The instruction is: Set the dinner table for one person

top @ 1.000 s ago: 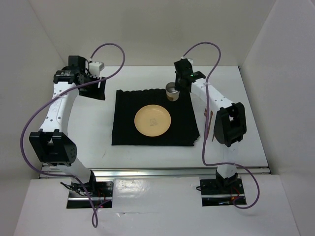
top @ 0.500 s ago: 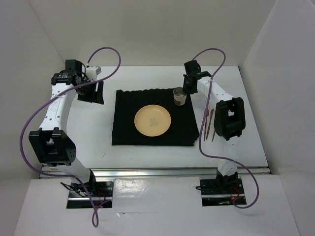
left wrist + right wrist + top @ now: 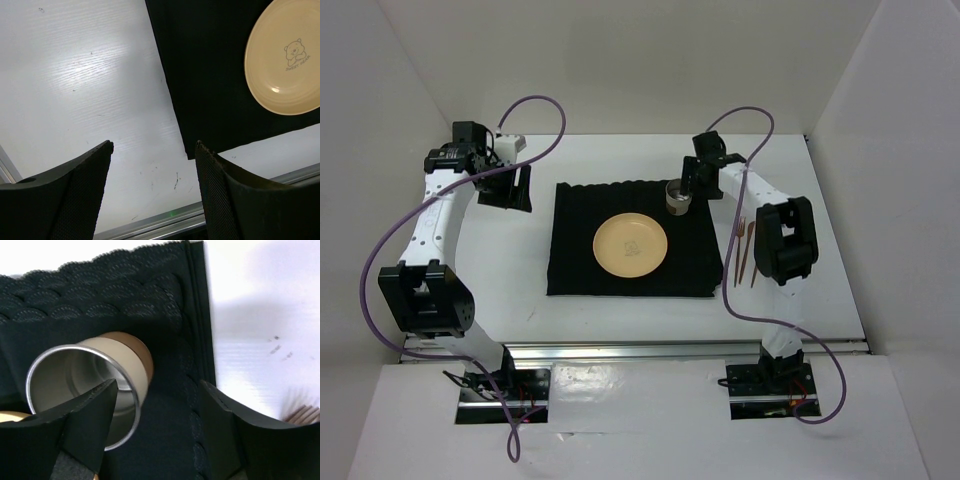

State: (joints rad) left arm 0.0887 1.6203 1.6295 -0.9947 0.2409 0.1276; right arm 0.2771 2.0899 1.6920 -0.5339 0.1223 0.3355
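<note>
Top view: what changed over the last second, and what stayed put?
The right gripper carried the cup slightly rightward, set it on the far right corner of the mat and let go. The wooden utensils stayed right of the mat. The left gripper stayed open; plate and mat unmoved.

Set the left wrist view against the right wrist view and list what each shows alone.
Left wrist only: the bear-printed face of the plate and a metal rail. Right wrist only: the cup on the mat, and blurred wooden sticks at the edge. Both: the black mat and white table.
</note>
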